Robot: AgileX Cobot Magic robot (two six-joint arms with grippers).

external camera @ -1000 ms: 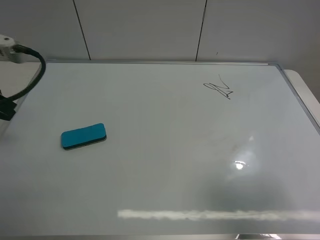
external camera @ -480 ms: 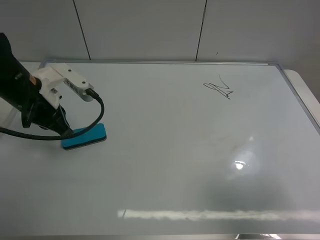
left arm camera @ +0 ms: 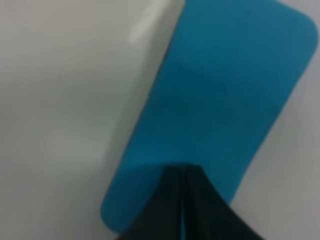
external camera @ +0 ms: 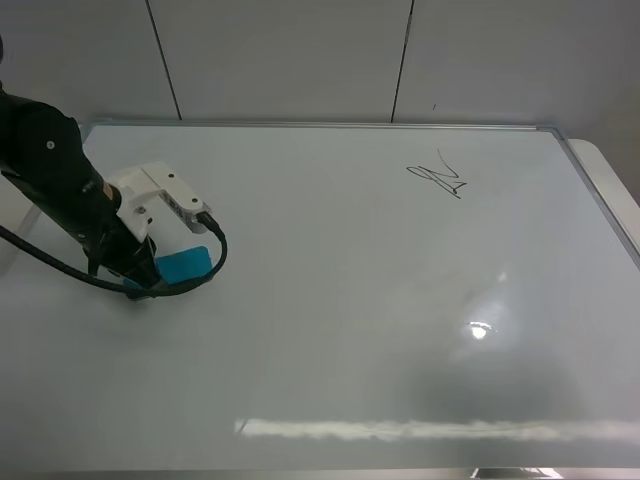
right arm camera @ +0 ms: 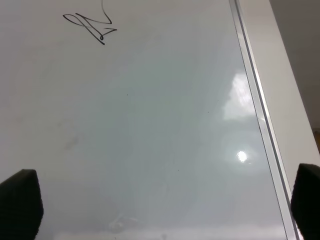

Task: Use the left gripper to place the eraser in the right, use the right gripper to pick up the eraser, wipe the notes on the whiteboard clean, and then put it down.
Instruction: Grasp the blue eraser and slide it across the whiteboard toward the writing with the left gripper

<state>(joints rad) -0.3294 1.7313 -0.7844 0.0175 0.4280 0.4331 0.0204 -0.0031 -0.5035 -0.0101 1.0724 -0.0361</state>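
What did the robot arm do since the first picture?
The left gripper swung in from the left edge and came down over the left end of the eraser; whether it has gripped it is unclear. The eraser, the notes and the whiteboard stayed put.

this looks like a robotics lab or test room. the work surface is a glossy whiteboard [external camera: 330, 330] laid flat, its silver frame [external camera: 598, 195] along the far and right edges, on a plain white table [external camera: 620, 185] that shows past the far right corner. behind the far edge stand bare grey wall panels [external camera: 280, 60] split by dark seams [external camera: 402, 60]. a dark robot arm [external camera: 45, 160] with a white bracket [external camera: 160, 190] and looping black cable [external camera: 222, 248] reaches in over the left edge.
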